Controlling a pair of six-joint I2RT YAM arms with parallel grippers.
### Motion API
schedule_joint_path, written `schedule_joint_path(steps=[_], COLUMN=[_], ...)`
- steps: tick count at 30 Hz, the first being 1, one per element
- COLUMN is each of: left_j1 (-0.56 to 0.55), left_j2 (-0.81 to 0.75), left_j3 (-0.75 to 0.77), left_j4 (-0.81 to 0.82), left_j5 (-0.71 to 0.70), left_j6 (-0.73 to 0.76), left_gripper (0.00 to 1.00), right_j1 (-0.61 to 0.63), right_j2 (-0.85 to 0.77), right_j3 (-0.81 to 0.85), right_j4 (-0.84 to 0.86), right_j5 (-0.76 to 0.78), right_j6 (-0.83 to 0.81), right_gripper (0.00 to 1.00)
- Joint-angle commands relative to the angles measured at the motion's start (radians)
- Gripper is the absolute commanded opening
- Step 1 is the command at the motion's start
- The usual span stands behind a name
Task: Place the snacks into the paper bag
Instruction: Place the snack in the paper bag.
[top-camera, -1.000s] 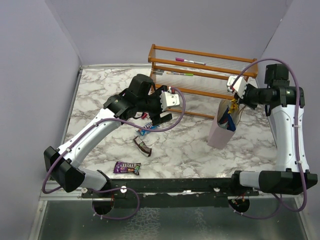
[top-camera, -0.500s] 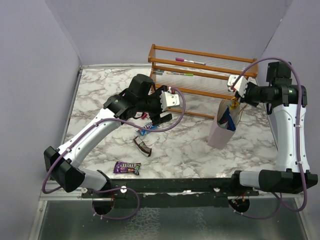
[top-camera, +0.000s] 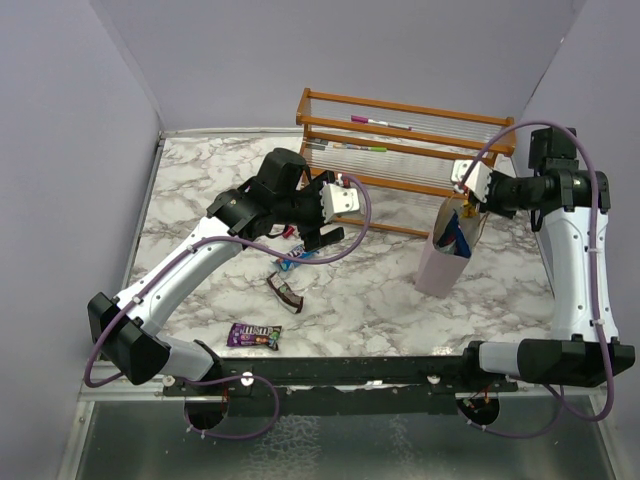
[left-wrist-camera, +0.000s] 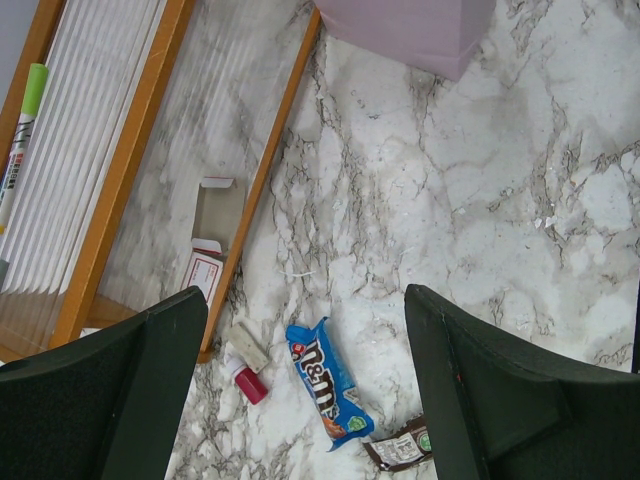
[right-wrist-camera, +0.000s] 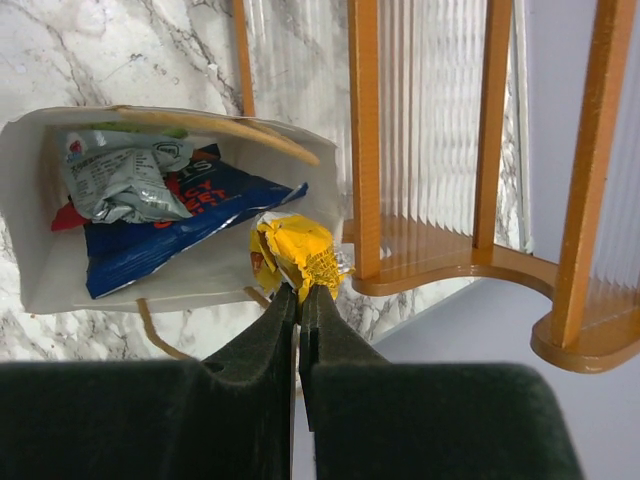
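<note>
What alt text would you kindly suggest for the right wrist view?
The right end effector pinches a crumpled yellow snack at the rim of the open paper bag, which holds a grey-teal packet and a blue packet. A wooden rack stands beside it.

Counter (top-camera: 380, 300): white marble, grey veining.
Paper bag (top-camera: 440, 268): pale pinkish-lilac outside, white inside.
Rack (top-camera: 400, 105): orange-brown wood, clear ribbed shelves.
Snacks: blue packet (left-wrist-camera: 328, 395) with white lettering; purple packet (top-camera: 254, 335); dark brown wrapper (top-camera: 284, 291); yellow wrapper (right-wrist-camera: 295, 255); grey-teal packet (right-wrist-camera: 120, 180); dark blue packet (right-wrist-camera: 170, 235).
</note>
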Motion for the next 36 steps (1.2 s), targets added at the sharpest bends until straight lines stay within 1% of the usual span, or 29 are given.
schedule_joint_path(steps=[1,22,30,36], left_j1=[-0.002,-0.002,-0.001,-0.002], left_j2=[-0.011,-0.015,-0.021,-0.021], left_j3=[0.005,-0.001,-0.001,-0.003], left_j4=[0.001,-0.002,-0.008,-0.008], left_j5=[0.004,0.009,0.013,0.010], left_j6=[0.008,0.019,0.018,0.023], left_gripper=[0.83,0.83,0.83,0.83], right_j1=[-0.002,-0.002,-0.002,-0.002], right_j2=[-0.022,-0.145,-0.114,-0.086], right_j3=[-0.036,-0.140,-0.163,-0.144], right_j4=[-0.030,-0.016,0.046,0.070], right_j5=[0.011,-0.018,0.020,0.000], right_j6=[-0.040,-0.050,-0.027,-0.011], right_gripper=[0.01,0.01,0.01,0.01])
